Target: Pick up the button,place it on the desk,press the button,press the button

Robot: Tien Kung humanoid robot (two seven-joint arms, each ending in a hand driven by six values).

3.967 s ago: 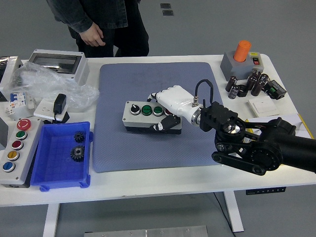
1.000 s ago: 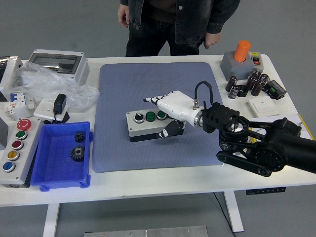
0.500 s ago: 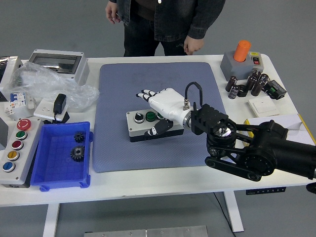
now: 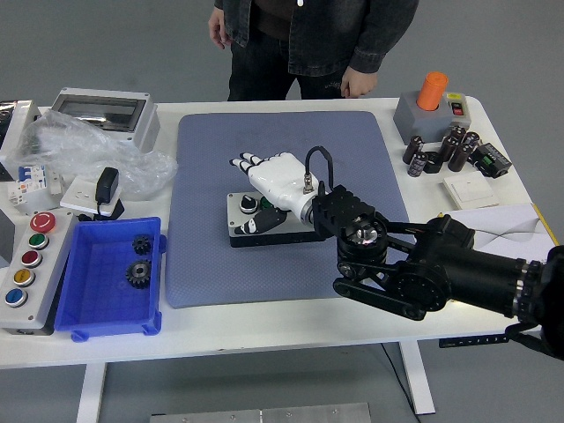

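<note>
A grey button box with a black base lies on the blue mat at the table's middle. Its black-and-white knob shows at its left end; the green buttons are mostly hidden. My right hand, white with black fingertips, hovers flat over the box and covers most of it. Its fingers are stretched out toward the far left and hold nothing. Its thumb lies along the box's near side. The left arm is not in view.
A blue bin with two gears sits at the near left, beside a grey panel of coloured buttons. A plastic bag and a grey enclosure are far left. Capacitors and an orange button are far right. A person stands at the far side.
My right hand has moved left over the box, from its right end to mostly covering the green buttons. The box has shifted slightly since four seconds ago. The person has shifted about.
</note>
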